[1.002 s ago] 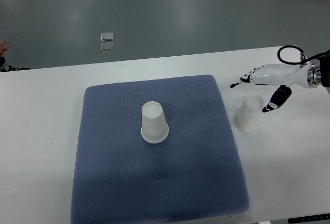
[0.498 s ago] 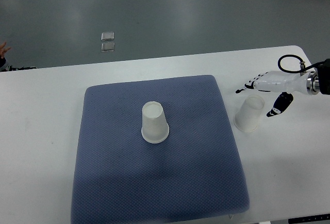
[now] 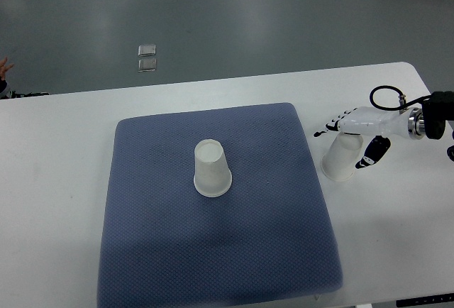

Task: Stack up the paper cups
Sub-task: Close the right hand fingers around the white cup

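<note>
Reaching over the upturned cup [image 3: 342, 157] just off the mat's [image 3: 142, 251] right edge, the right hand [image 3: 352, 134] has its fingers apart, not yet closed. A loose squeeze could tip or crush it before stacking onto the mat's cup [image 3: 211, 169].

white cup [image 3: 212, 169] inverted, second cup [image 3: 341, 157] inverted too

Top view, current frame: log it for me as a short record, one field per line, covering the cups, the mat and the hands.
cup on mat: upside down paper cup, near the centre of the blue mat
cup off mat: second paper cup, upside down on the white table, right of the mat
right hand: right hand around the off-mat cup's top, fingers spread, not closed
left hand: not in view
stacking: not done
</note>
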Available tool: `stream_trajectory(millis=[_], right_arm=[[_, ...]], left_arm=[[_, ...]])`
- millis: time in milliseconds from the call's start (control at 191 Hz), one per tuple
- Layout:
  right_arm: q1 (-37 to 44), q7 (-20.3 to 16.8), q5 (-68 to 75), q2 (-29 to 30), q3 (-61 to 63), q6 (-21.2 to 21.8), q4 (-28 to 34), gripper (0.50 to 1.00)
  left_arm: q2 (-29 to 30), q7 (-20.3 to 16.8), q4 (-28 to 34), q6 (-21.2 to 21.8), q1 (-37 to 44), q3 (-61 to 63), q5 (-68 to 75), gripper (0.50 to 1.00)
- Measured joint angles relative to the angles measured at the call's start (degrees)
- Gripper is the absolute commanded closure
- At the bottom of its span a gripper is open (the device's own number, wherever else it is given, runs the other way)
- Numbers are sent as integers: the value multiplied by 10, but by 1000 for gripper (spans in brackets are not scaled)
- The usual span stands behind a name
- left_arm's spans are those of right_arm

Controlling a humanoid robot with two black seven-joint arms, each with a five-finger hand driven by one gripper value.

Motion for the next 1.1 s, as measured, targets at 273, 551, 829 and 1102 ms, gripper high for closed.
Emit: stream_trajectory(millis=[273,551,829,1102], right_arm=[[-2,0,-1,1,0,1,-8,679],[-5,0,-2,2,0,1,-21,775],[-2,0,-2,9,-12,3,-27,881],[6,0,-1,9,-13,5,-29,881]], left_arm=[[0,0,0,0,0,0,0,500],[0,0,0,0,0,0,0,500],[0,0,0,0,0,0,0,500],[0,0,0,0,0,0,0,500]])
